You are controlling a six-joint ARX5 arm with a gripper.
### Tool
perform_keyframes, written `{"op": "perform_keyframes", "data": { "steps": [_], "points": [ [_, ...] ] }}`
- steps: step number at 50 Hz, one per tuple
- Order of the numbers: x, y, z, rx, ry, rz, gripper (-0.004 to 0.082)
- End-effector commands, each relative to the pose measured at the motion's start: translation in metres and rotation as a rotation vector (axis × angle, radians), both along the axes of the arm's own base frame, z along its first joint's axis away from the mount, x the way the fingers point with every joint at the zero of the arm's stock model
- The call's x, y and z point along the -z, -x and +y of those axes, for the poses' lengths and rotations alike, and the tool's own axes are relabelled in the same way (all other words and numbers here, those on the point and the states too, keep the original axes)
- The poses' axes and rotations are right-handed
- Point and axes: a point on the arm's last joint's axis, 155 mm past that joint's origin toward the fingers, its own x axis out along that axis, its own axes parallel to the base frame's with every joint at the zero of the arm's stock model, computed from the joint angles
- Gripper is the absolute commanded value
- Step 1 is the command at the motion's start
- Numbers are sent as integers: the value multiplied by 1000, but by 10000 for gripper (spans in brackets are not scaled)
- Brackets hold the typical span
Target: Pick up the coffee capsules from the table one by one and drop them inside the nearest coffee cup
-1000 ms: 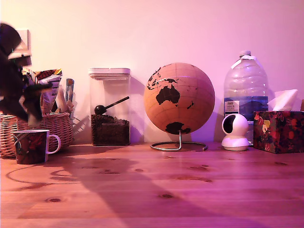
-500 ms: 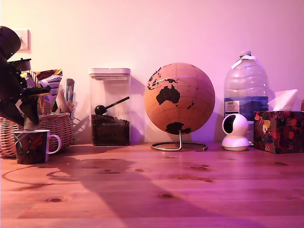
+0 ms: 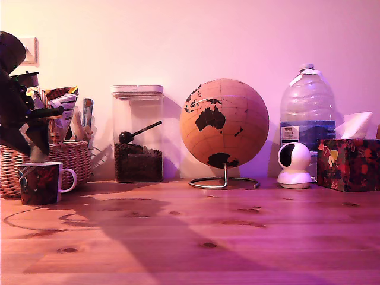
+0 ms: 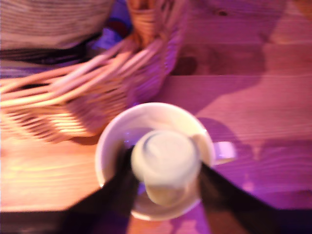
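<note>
1. We see the dark robot arm at the far 9 o'clock edge of the exterior view, reaching downward, with its black fingers (image 3: pixel 37 148) hanging just above the white rim of the small red-and-black patterned coffee cup (image 3: pixel 39 183).
2. In the wrist view the fingers (image 4: pixel 165 183) are pinching a pale, round-topped coffee capsule (image 4: pixel 165 163) between them, one finger on each side of it.
3. The capsule's round flat face is turned toward the wrist camera, so its axis appears to run straight down into the cup; the view is blurred.
4. The capsule sits directly over the cup's white interior (image 4: pixel 122 131); we cannot tell what else lies inside.
5. The cup stands upright on the warm-brown pine plank table (image 3: pixel 237 237), its white loop handle pointing to 3 o'clock in the exterior view.
6. A woven wicker basket (image 3: pixel 68 157) holding upright packets stands just behind the cup.
</note>
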Motion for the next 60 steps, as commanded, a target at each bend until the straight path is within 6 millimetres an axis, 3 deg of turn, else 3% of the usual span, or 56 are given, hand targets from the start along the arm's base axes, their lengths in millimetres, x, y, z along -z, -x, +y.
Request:
{"op": "perform_keyframes", "data": {
  "steps": [1, 11, 15, 20, 29, 32, 39, 48, 60],
  "points": [
    [-3, -3, 5, -4, -8, -14, 777],
    [-10, -4, 5, -4, -9, -30, 776],
    [-17, -3, 5, 3, -17, -44, 730],
    [-31, 1, 4, 5, -18, -61, 562],
    [-58, 14, 3, 9, -22, -83, 96],
    [-65, 18, 3, 9, -24, -92, 21],
    [-81, 32, 2, 9, -25, -137, 17],
    [-86, 63, -3, 18, -25, -179, 17],
    [-71, 109, -18, 63, 5, -206, 16]
  ]
}}
